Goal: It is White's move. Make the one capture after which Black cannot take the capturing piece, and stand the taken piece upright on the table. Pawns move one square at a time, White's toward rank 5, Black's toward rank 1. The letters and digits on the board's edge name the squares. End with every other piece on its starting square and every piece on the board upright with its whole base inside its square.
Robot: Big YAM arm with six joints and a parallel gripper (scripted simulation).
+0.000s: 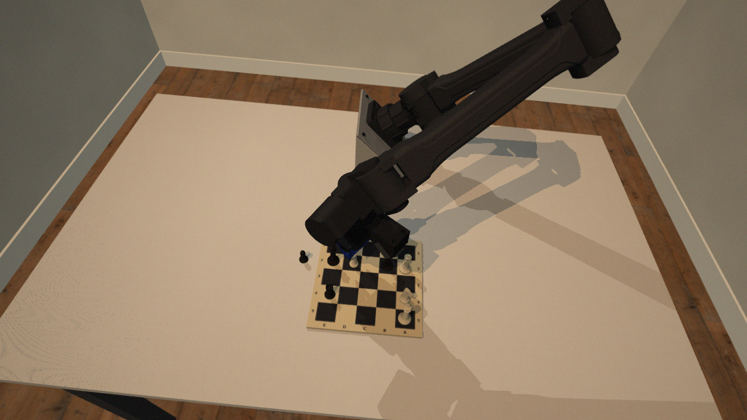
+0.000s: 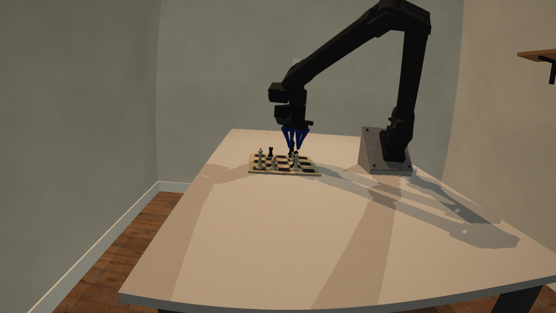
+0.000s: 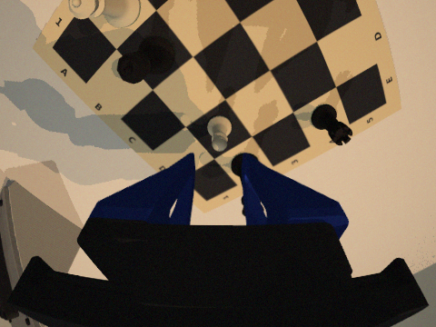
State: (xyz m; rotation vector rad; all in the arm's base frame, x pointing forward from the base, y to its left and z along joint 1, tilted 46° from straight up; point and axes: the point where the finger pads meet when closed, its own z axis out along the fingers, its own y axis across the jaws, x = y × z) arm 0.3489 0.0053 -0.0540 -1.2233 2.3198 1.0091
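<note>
The gripper (image 3: 218,159) hung over the far edge of the board (image 1: 365,328), pointing straight down. Its blue fingers stood partly apart with nothing held between them. In the wrist view the head of a black piece (image 3: 242,163) showed right by one fingertip, inside the gap, and I could not tell whether they touched. A white pawn (image 3: 218,130) stood upright on a dark square just beyond the tips.

Above the gripper the wrist was vertical. The forearm sloped up and back to a high elbow, and the upper arm dropped to the grey base (image 2: 369,153) at the far side of the table (image 2: 272,233).

A black pawn (image 1: 303,256) stood upright on the table, long axis vertical, just left of the board's far-left corner and clear of its edge.

On the board, another black piece (image 1: 329,291) stood upright in the left column. White pieces (image 1: 405,315) lined the right column.
</note>
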